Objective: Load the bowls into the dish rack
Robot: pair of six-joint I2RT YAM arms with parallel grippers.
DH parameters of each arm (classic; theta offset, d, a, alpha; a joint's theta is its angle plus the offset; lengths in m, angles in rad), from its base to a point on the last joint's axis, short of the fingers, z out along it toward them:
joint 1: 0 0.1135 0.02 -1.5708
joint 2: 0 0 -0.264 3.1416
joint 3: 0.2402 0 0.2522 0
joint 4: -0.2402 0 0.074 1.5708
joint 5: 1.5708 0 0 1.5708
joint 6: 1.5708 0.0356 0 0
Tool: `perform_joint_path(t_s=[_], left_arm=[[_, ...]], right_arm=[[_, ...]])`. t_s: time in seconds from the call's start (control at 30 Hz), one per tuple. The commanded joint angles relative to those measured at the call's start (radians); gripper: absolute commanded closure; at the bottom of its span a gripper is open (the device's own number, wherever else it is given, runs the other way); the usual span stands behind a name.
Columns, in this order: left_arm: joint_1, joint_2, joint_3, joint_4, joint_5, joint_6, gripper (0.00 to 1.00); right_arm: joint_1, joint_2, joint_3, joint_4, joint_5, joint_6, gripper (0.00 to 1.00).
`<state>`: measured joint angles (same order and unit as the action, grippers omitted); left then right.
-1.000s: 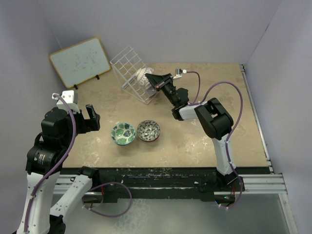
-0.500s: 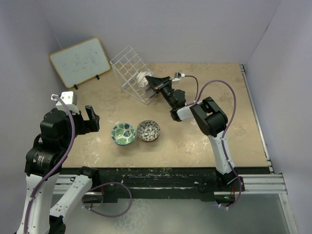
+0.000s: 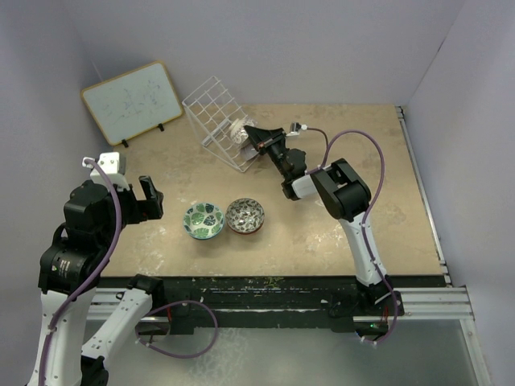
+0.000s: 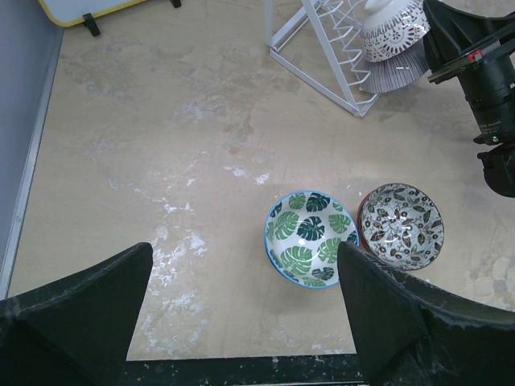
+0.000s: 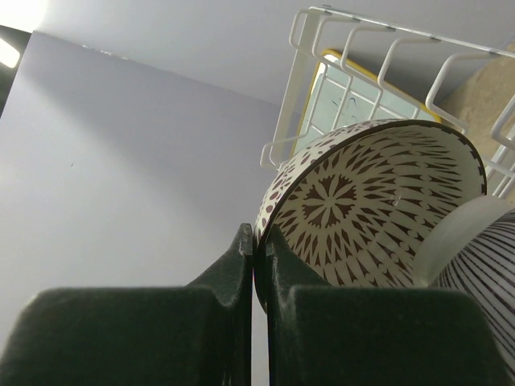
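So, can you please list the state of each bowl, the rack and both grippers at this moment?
green leaf bowl: upright on the table, not loaded
grey-brown bowl: upright beside it, not loaded
lace-patterned bowl: on edge at the rack, rim gripped
striped bowl: on its side next to it
dish rack: standing on the table
left gripper: open, empty
right gripper: shut on the lace-patterned bowl

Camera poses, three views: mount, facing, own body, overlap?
Top external: overhead from behind, looking down at the table; left arm, right arm show.
Left wrist: on left arm, facing leaf bowl and grey-brown bowl; open left end effector frames it.
Right wrist: looking up into the dish rack; right end effector pinches a patterned bowl.
Shared: top and left wrist both show those bowls.
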<state>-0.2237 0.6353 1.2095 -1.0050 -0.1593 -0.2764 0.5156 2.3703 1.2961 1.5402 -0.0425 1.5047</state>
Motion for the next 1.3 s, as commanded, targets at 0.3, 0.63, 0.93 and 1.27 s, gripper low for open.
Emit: perform_joint_path(t_s=[0.3,0.63,0.93,1.27], left_arm=[[0.004,-0.006,0.043,0.006,0.013,0.006,0.01],[0.003,0.003,0.054,0.004,0.018,0.005,0.01],[0.003,-0.001,0.056,0.009,0.02,-0.01,0.01],[0.003,-0.006,0.055,0.013,0.016,-0.022,0.01]], right_arm=[[-0.015,0.015,0.054,0.398,0.034,0.043,0.95],[-0.03,0.043,0.076,0.397,0.038,0.073,0.9],[-0.036,0.006,0.005,0.396,0.046,0.079,0.5],[-0.038,-0.006,-0.063,0.388,0.046,0.1,0.37]])
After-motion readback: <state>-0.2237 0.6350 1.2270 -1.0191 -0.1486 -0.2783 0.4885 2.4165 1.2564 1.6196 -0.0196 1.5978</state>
